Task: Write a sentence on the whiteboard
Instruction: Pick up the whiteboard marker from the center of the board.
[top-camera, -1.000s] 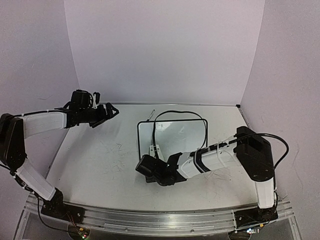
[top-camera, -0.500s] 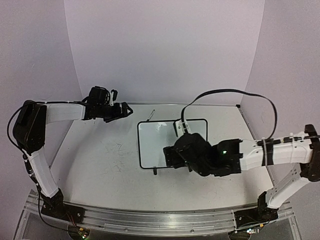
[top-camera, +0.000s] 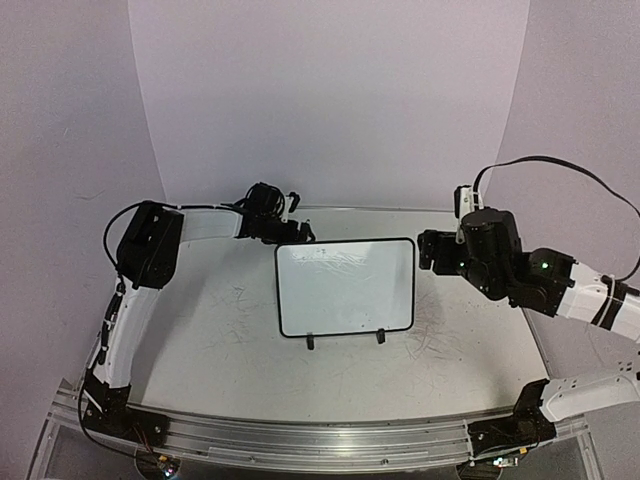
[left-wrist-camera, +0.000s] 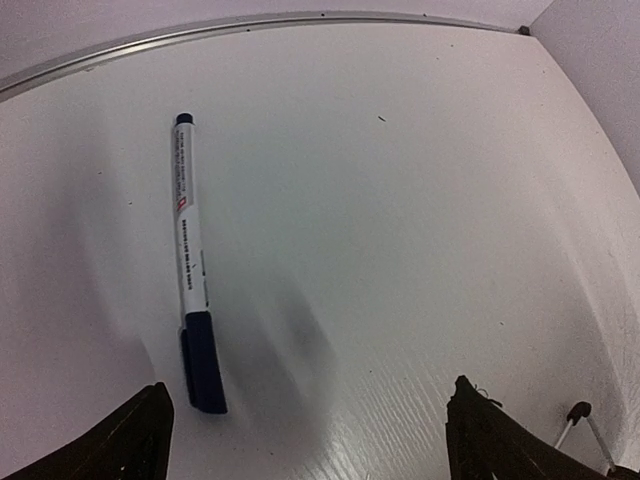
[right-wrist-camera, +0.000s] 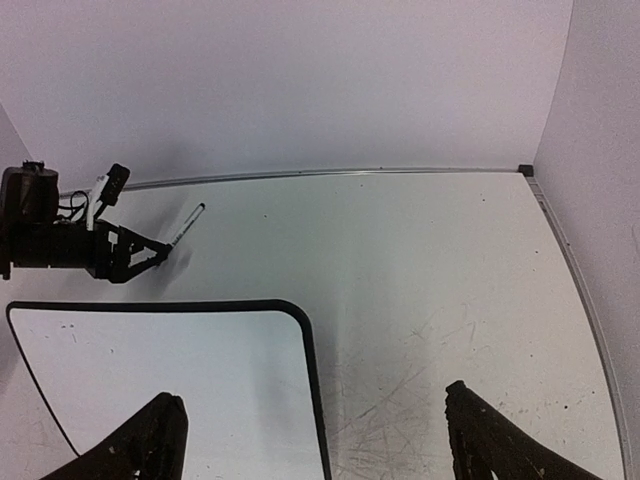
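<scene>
Top external view, nearest first: the whiteboard (top-camera: 345, 290) lies in the middle of the table (top-camera: 200, 330), its two small feet (top-camera: 312, 342) pointing toward the arm bases, and it looks loose; I judge that a sideways sweep of the right gripper (top-camera: 430, 250), spread wide and empty just beside the board's far right corner, could shove it askew. Farther back, the left gripper (top-camera: 296, 233) hangs spread and empty over the pen (left-wrist-camera: 190, 265); in the left wrist view the pen sits well off centre, close to one finger (left-wrist-camera: 145, 435), so a straight descent would probably catch only its dark capped end or clip it; it is thin and round, and a nudge could send it rolling sideways. The cap seems to be on; writing that way would likely leave no mark.

As for where things lie: I can make out no written sentence, only faint marks near the board's far edge. The pen rests on the table just beyond the board's far left corner, apart from it, slanting toward the back wall; the right wrist view shows it (right-wrist-camera: 186, 224) just beside the left gripper's tips (right-wrist-camera: 150, 257), with the board nearer the camera.
</scene>
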